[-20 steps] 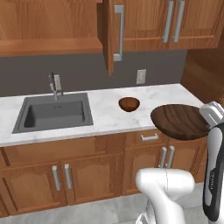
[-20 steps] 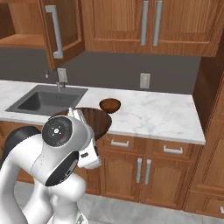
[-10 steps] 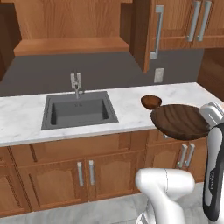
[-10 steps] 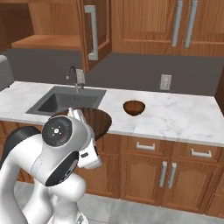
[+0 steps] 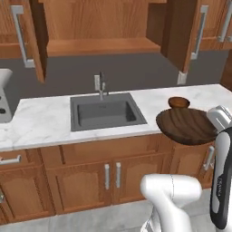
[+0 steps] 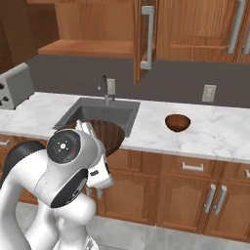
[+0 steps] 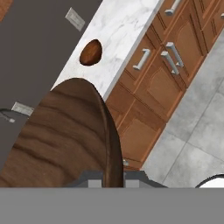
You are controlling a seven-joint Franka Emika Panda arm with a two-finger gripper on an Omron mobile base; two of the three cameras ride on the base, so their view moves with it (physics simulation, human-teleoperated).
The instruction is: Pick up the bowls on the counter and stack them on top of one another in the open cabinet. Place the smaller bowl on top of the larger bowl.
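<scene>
Our base has driven left since half a second ago, so our whole view has shifted: the open cabinet point(image 5: 97, 45) with its bare wood shelf now sits above the sink point(image 5: 106, 113), and a toaster point(image 6: 17, 88) has come into view at the far left of the counter point(image 6: 219, 134). The larger bowl point(image 5: 188, 124) stays clamped by its rim in our gripper point(image 7: 113, 175), fingers narrow on the edge, carried in the air in front of the counter's near edge. The smaller bowl point(image 6: 177, 122) sits upright on the marble where it was, right of the sink, below a wall outlet point(image 6: 209, 93)
</scene>
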